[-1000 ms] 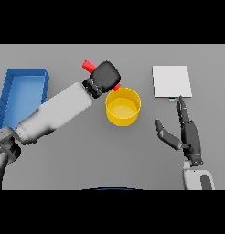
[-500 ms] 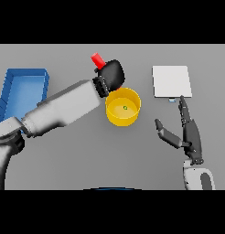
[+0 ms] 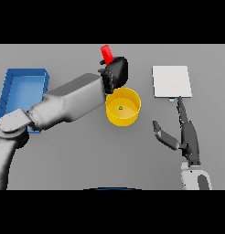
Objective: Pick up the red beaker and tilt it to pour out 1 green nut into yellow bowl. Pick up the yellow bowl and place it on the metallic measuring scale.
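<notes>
Red beaker (image 3: 105, 53) — left robot hand (image 3: 117, 71) | green nut (image 3: 120, 108) — yellow bowl (image 3: 123, 107); scale (image 3: 172, 81) beside

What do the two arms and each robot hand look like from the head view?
Both arms have smooth grey and white shells built from rounded segments. The left robot hand is dark and blocky. The right robot hand is dark with slim fingers on a white wrist. No cables or markings show.
</notes>
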